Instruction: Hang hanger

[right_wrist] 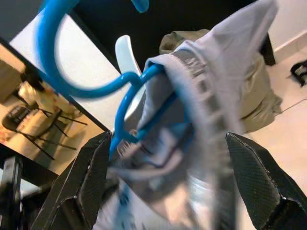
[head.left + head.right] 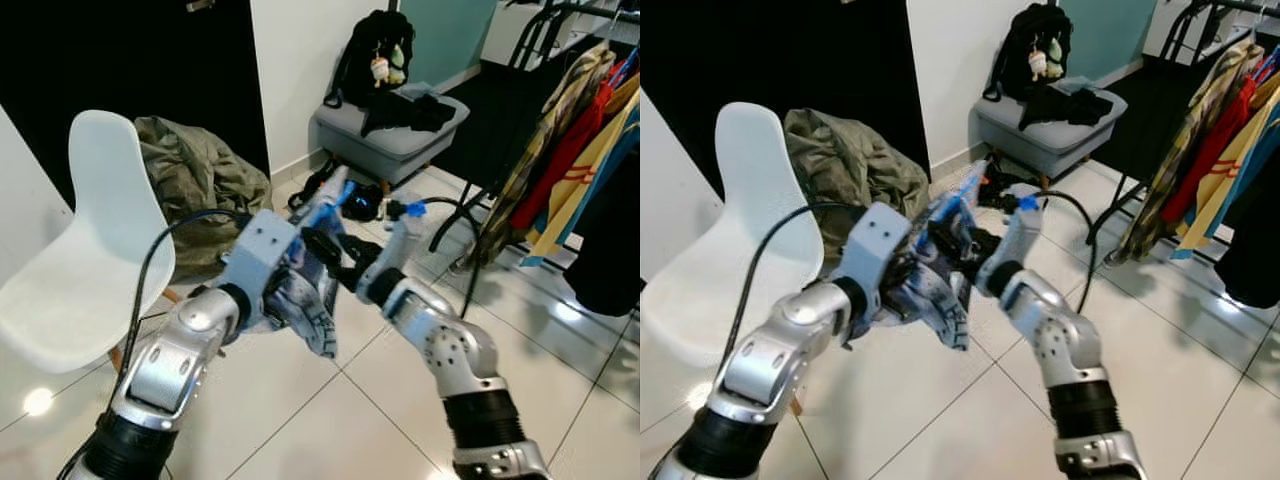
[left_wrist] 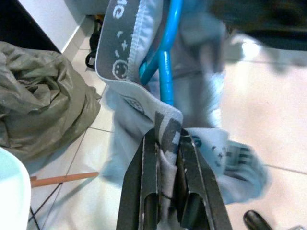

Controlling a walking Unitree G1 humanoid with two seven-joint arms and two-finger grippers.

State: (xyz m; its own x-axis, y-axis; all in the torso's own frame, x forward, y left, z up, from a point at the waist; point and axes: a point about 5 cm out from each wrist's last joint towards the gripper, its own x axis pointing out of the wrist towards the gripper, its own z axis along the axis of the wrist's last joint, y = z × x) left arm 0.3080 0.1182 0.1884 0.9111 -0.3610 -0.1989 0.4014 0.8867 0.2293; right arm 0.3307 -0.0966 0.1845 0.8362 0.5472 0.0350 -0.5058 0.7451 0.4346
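A blue plastic hanger (image 1: 72, 86) carries a grey and pale-blue printed garment (image 2: 315, 300), held up in front of me over the tiled floor. My left gripper (image 3: 168, 136) is shut on a fold of the garment's cloth just below the hanger's blue bar (image 3: 166, 72). My right gripper (image 1: 167, 139) is open, its two fingers spread wide on either side of the garment (image 1: 211, 72) and the hanger's neck. In the eye views both grippers meet at the bundle (image 2: 940, 270). A clothes rack (image 2: 560, 20) with hanging clothes (image 2: 570, 150) stands at the right.
A white chair (image 2: 90, 250) stands close on the left, with an olive jacket heap (image 2: 195, 175) behind it. A grey ottoman (image 2: 390, 140) with a black backpack (image 2: 375, 50) sits ahead by the wall, and bags and cables lie on the floor under it.
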